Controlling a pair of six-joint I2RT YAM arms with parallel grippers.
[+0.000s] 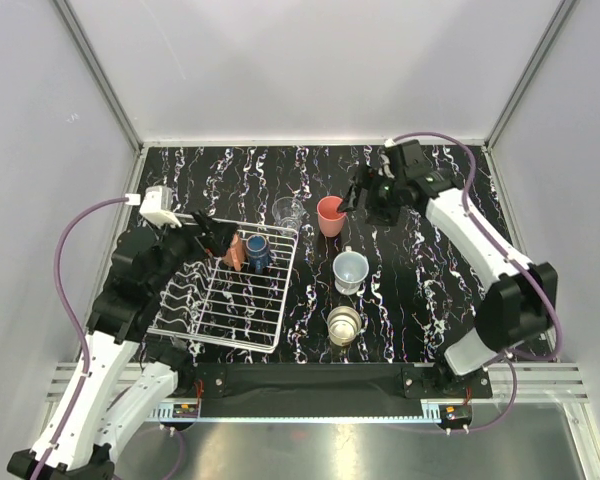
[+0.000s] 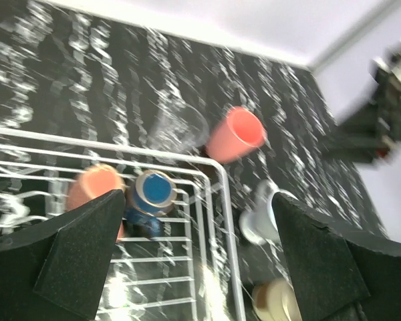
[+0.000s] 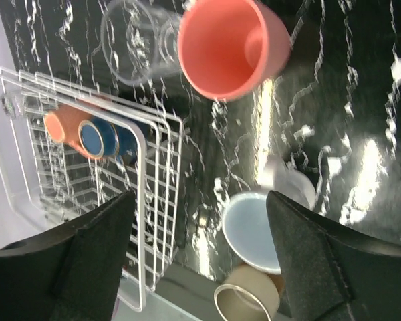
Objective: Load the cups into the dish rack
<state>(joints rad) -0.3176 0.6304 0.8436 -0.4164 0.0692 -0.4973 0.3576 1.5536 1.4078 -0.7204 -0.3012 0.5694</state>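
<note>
The white wire dish rack [image 1: 220, 310] sits at the left. A salmon mug [image 1: 232, 251] and a dark blue cup [image 1: 257, 252] stand in its far right corner. My left gripper [image 1: 213, 236] hangs open and empty over that corner. One clear glass [image 1: 288, 213] stands behind the rack's far right corner; the coral-red tumbler [image 1: 330, 215], the pale blue-white mug [image 1: 350, 271] and the beige cup [image 1: 344, 324] stand on the table right of the rack. My right gripper [image 1: 356, 198] is open and empty, just right of the tumbler [image 3: 230, 47]. A second clear glass is not seen.
The table is black marble-patterned with white walls on three sides. In the left wrist view the blue cup [image 2: 154, 190] and rack rim [image 2: 224, 200] lie below the open gripper [image 2: 197, 261]. The right wrist view shows the pale mug [image 3: 260, 227] between the right gripper's [image 3: 200, 261] fingers.
</note>
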